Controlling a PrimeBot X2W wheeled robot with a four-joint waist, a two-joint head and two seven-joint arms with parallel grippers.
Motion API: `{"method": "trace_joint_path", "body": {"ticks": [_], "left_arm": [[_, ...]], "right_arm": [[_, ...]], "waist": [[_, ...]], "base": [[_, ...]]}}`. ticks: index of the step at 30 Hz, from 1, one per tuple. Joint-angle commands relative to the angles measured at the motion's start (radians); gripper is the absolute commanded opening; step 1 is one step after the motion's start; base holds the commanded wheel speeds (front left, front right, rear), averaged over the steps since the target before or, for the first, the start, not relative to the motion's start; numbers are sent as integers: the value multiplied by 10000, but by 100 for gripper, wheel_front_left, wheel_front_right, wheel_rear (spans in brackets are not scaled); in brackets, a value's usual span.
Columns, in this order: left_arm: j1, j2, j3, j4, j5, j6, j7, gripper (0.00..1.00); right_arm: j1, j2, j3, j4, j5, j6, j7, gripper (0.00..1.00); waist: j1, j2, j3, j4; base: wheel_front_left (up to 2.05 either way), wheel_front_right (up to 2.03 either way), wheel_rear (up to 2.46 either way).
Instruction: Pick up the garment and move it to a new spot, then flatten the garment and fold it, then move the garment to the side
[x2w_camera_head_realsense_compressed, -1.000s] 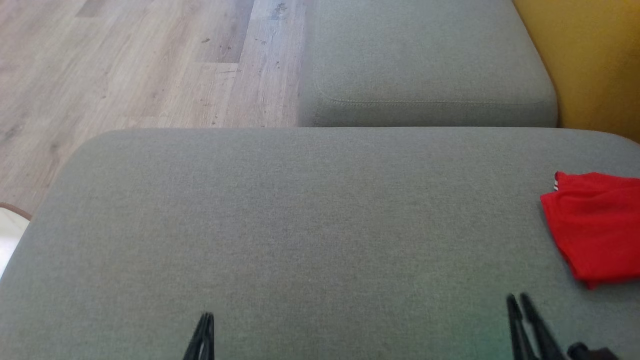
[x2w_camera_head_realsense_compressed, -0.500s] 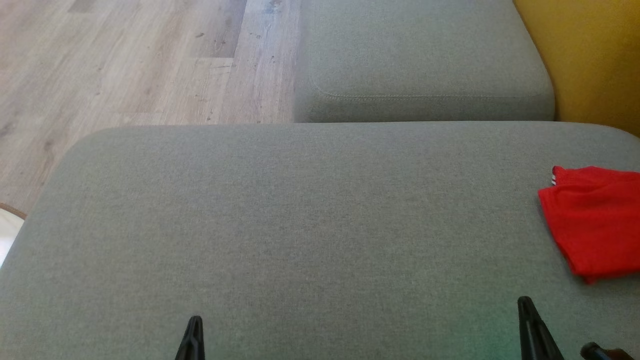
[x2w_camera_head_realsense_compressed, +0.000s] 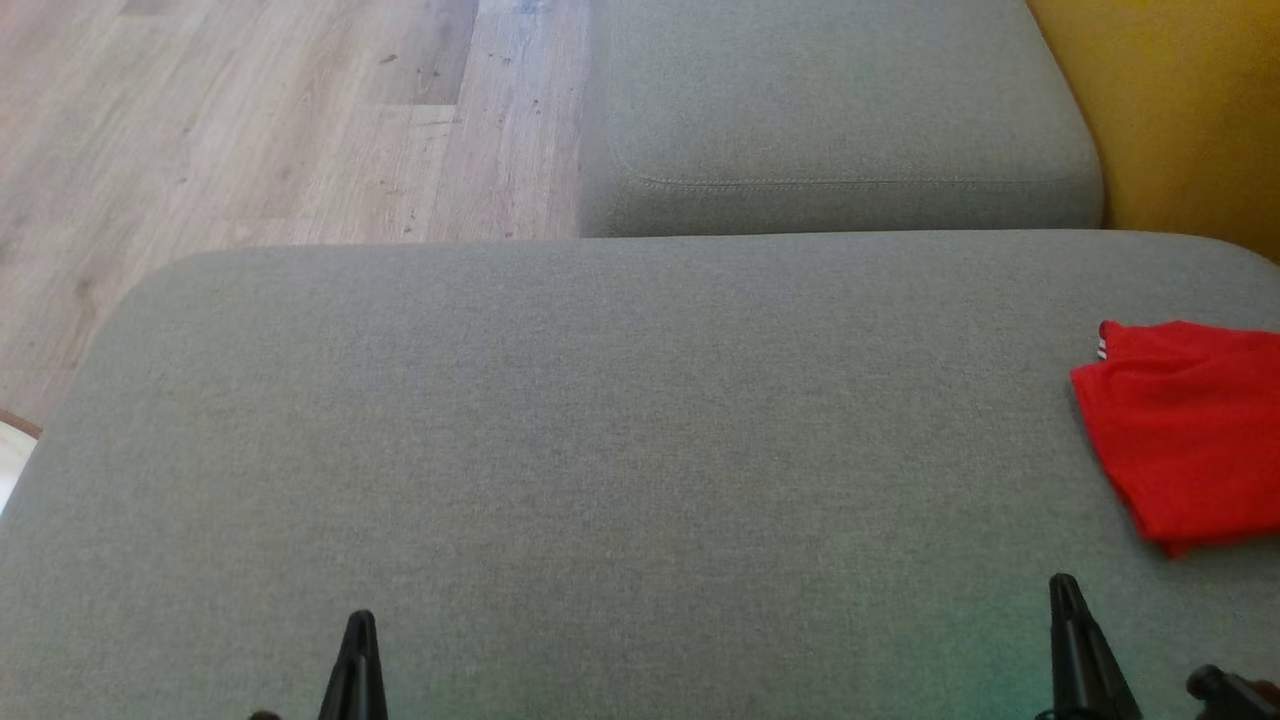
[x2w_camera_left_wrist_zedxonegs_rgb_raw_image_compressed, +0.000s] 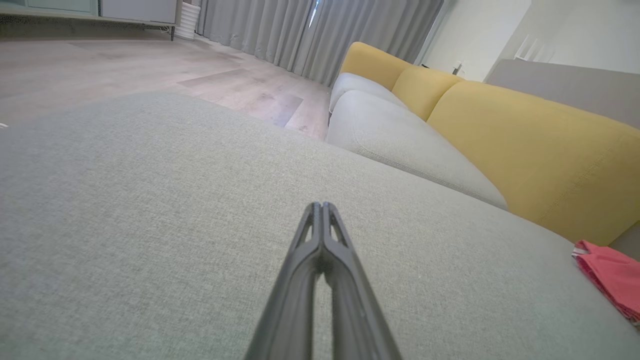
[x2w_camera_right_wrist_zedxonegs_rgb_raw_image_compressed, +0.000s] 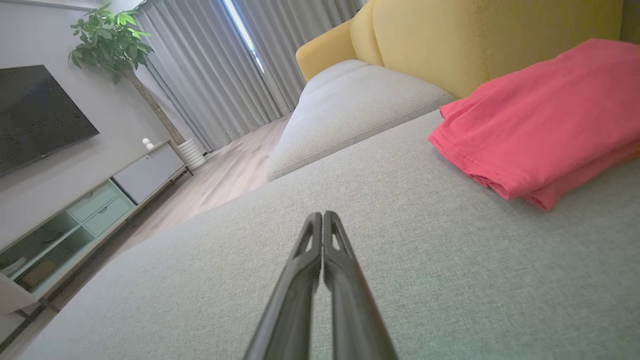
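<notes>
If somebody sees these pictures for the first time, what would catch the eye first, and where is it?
The red garment stands out most: it lies folded at the right edge of the grey seat cushion, close to the yellow backrest. Next come the left gripper and the right gripper, dark, shut and empty, at the bottom of the head view, apart from the garment.

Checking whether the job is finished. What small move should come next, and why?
Probably just rest in place: the red garment lies folded at the right side of the sofa cushion, and the left gripper and right gripper are shut, apart from it.
</notes>
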Motion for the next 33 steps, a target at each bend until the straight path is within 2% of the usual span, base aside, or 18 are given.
{"method": "trace_joint_path", "body": {"ticks": [1,33], "left_arm": [[-527,105,191,-242,-373,-58,30,0],[-1554,182,842,159,-4389,-416,851,0]], "right_arm": [[-603,-175,-46,-248,390,-2,58,0],[-1743,-281,-267,257,4302,-5,888,0]], "waist": [[0,0,20,-16],[0,0,349,-285]], "base": [[0,0,0],[0,0,0]]}}
